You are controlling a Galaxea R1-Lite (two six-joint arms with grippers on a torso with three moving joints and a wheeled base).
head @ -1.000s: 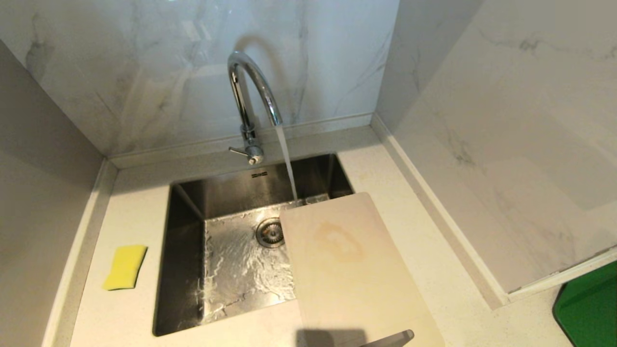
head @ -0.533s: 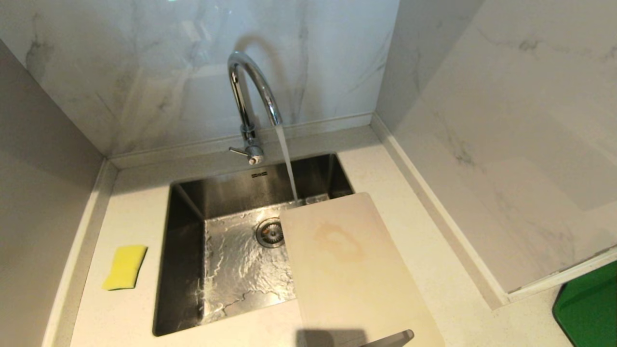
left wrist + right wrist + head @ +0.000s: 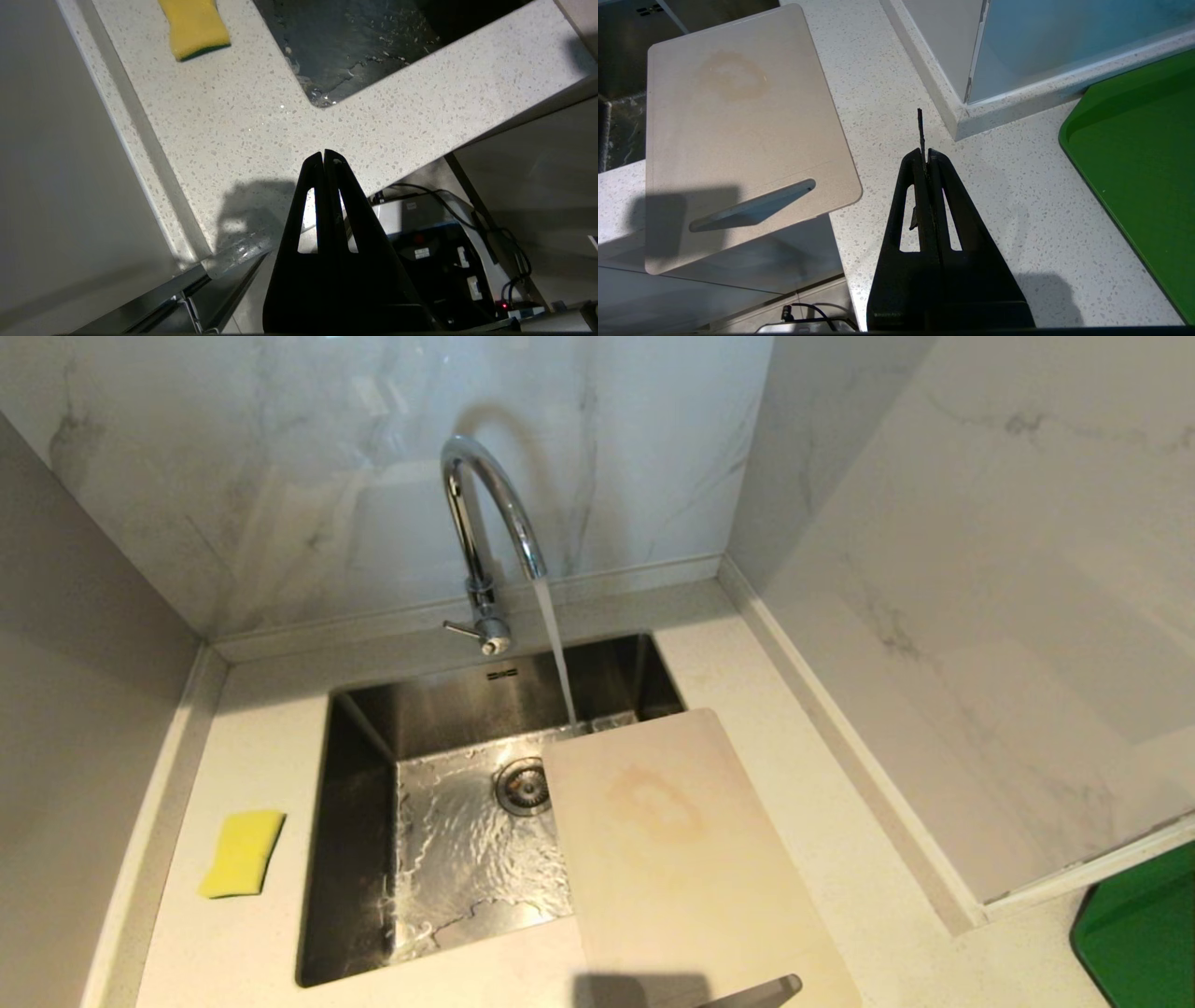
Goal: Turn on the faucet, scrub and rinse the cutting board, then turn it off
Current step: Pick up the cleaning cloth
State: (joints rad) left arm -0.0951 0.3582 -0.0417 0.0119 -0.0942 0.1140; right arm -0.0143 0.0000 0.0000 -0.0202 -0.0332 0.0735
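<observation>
A: Your cutting board [image 3: 686,859]?
B: Beige, brown ring stain, lower centre of the frame, bridging the sink [image 3: 355,747] corner. Faucet [image 3: 485,537] running.
A: Grippers?
B: Left gripper [image 3: 324,156] and right gripper [image 3: 924,156] both pressed together, empty.

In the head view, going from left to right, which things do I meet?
Sponge → sink → cutting board → green tray.

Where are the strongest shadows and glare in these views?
Head view: highlights streak the faucet; a dark shadow crosses the cutting board near its handle slot. Left wrist view: the left gripper casts a shadow on the speckled counter.
</observation>
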